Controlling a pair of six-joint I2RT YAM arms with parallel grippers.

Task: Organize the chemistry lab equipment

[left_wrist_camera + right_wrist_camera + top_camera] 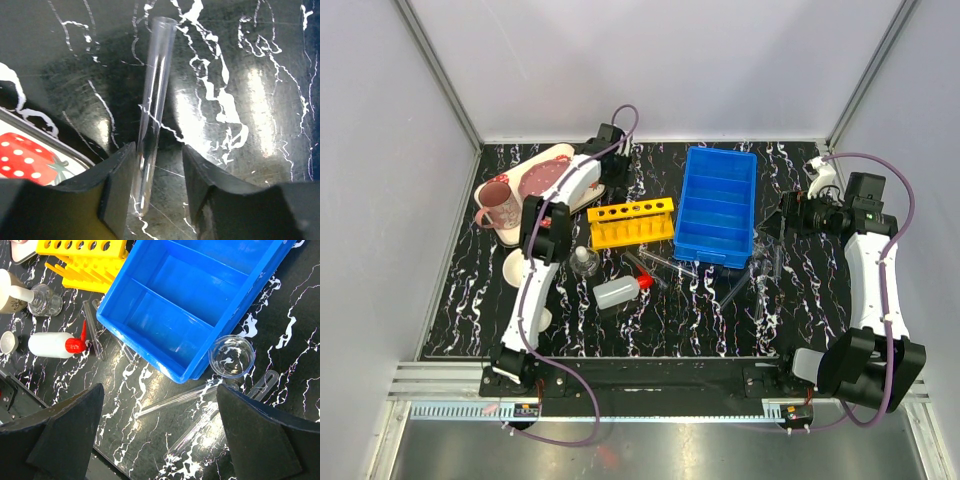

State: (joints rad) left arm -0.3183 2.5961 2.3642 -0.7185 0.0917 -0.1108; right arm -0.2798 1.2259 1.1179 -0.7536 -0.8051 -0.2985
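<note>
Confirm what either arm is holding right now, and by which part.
Nothing held. Left fingers straddle a test tube near its closed end, with a gap on one side. Right fingers stand wide open, empty.

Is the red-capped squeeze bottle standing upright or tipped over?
Tipped over: the squeeze bottle lies flat on its side, red cap pointing toward the blue bin.

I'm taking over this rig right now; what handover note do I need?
Left hand open, straddling one test tube lying beside the strawberry tray, not gripped.
Right hand open above loose tubes by the blue bin.
Yellow rack, squeeze bottle, flask and small dish are out on the table.
Done: nothing; rack and bin look empty.
Left: everything.
</note>
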